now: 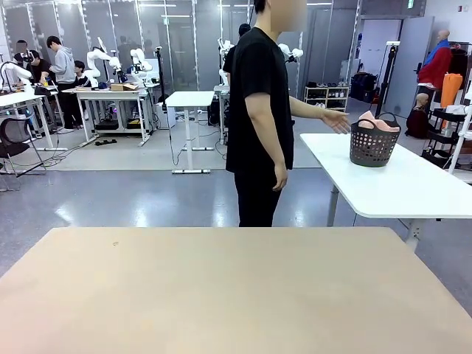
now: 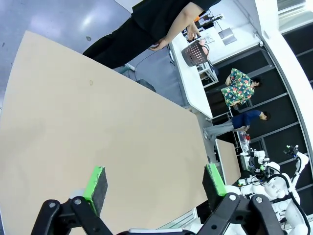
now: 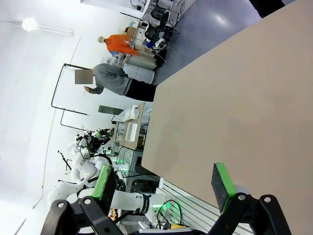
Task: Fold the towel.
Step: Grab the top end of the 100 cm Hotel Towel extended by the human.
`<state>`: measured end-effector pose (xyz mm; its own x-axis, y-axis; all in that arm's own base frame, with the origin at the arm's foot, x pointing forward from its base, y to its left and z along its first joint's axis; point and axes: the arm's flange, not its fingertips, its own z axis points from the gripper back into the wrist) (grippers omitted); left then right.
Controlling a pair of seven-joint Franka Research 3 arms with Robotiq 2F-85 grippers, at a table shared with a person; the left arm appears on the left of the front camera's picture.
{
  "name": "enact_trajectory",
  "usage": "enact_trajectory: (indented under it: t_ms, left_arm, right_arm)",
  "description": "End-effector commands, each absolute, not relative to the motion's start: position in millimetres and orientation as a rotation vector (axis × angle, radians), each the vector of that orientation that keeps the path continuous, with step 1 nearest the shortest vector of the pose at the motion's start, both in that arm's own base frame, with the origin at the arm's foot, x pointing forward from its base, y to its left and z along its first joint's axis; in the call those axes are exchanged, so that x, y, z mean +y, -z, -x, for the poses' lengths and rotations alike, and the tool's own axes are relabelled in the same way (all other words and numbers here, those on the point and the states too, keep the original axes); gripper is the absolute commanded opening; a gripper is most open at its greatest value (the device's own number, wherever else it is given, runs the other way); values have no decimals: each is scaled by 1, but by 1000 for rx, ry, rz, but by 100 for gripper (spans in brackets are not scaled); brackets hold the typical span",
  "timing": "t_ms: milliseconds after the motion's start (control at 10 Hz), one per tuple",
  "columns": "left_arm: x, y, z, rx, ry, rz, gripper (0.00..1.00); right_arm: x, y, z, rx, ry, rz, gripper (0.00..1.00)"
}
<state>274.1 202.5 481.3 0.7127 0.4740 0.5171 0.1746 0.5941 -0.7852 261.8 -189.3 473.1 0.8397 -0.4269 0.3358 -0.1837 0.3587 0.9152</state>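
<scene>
Standing at the far side of the beige tabletop [image 1: 221, 295], a person [image 1: 258, 103] in black turns side-on and stretches one hand [image 1: 337, 122] toward a dark grey perforated basket [image 1: 374, 147]. The hand is near the basket's rim, and whether it touches cannot be told. The basket sits on a white side table [image 1: 413, 195], well apart from the tabletop. The salmon-pink towel [image 1: 377, 121] lies bunched inside the basket, rising just above its rim. The person's other hand [image 1: 280, 177] hangs by the hip. In the left wrist view the left gripper [image 2: 155, 180] hovers above the bare tabletop, its green pads [image 2: 97, 182] spread wide and grasping nothing. In the right wrist view the right gripper [image 3: 164, 178] is likewise released, its jaws wide apart over the tabletop's edge.
</scene>
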Motion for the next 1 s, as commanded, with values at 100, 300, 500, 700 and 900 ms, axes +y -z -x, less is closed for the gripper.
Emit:
enact_trajectory:
  t_ms: [100,300,500,700,900]
  left_arm:
    - [203,-480,-274,-793,-182,956,100]
    - [203,-480,-274,-793,-182,956,100]
    - [203,-480,-274,-793,-182,956,100]
    - [203,-480,-274,-793,-182,956,100]
    - [203,-480,-274,-793,-182,956,100]
  right_arm:
    - [-190,-473,-261,-591,162,-1217,100]
    - [-190,-473,-261,-591,162,-1217,100]
    - [-190,-473,-261,-591,162,-1217,100]
    - [-190,-473,-261,-591,162,-1217,100]
    - [-190,-473,-261,-591,162,-1217,100]
